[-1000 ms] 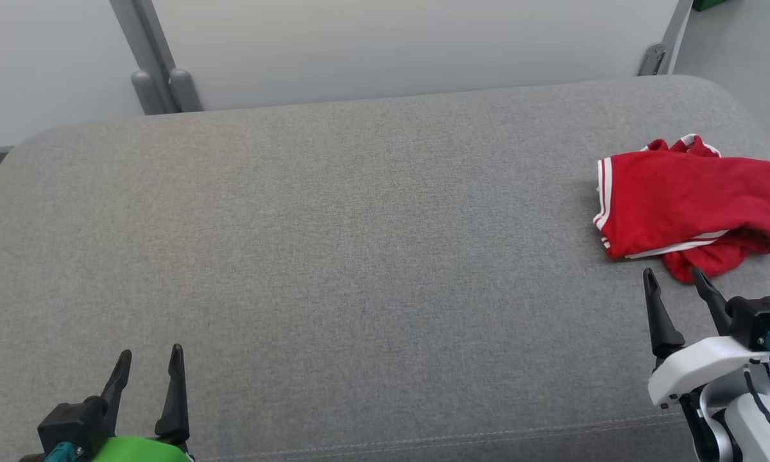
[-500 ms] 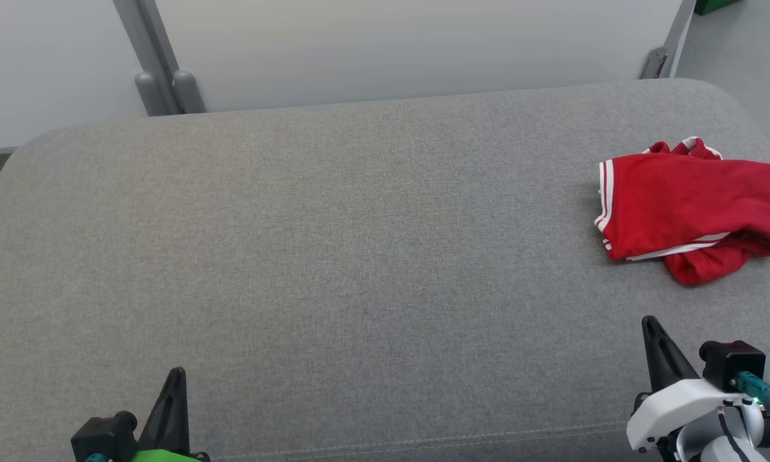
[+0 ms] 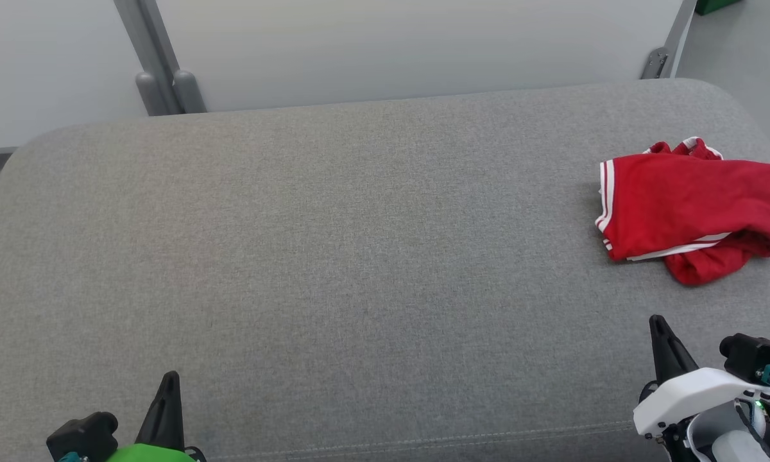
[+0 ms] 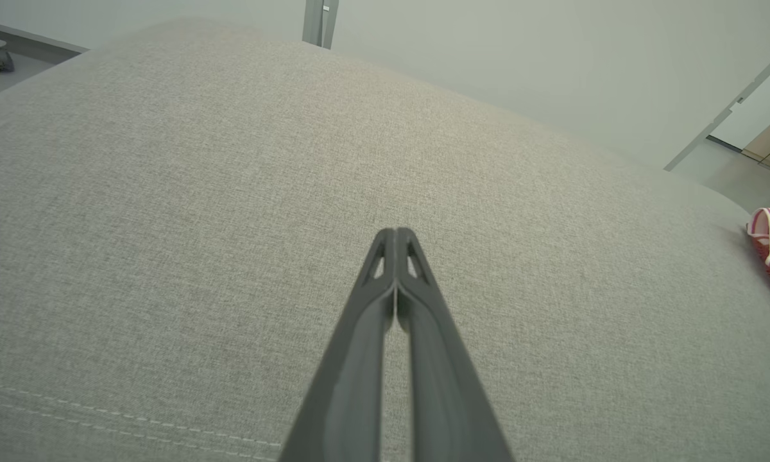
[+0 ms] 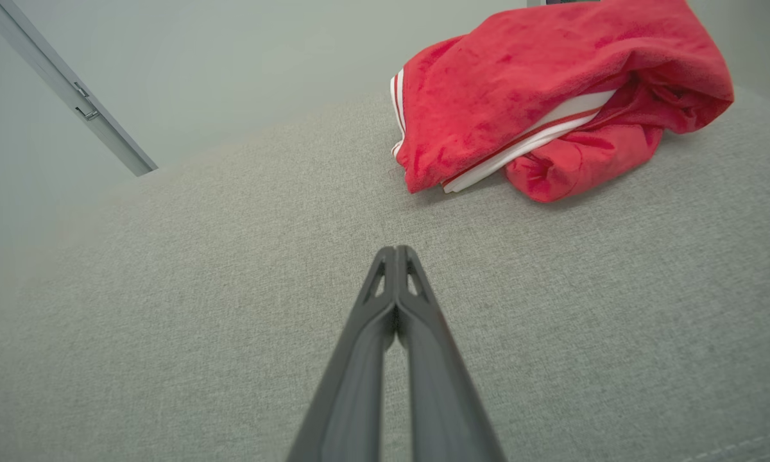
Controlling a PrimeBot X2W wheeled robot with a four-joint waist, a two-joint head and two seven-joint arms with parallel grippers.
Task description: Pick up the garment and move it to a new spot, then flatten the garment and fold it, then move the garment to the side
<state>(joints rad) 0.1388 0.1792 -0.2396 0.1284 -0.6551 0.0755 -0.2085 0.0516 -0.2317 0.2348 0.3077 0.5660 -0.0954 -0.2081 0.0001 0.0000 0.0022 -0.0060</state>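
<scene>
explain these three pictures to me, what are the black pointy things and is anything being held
This is a two-armed robot. The black points are its grippers, each a pair of long fingers. The wide picture is from its head camera, looking down at a grey cushioned surface; left gripper at lower left, right gripper at lower right. The other two are from wrist cameras looking along the fingers. A red garment with white stripes lies loosely folded at the right end, apart from the right gripper. Both grippers are shut, holding nothing.
</scene>
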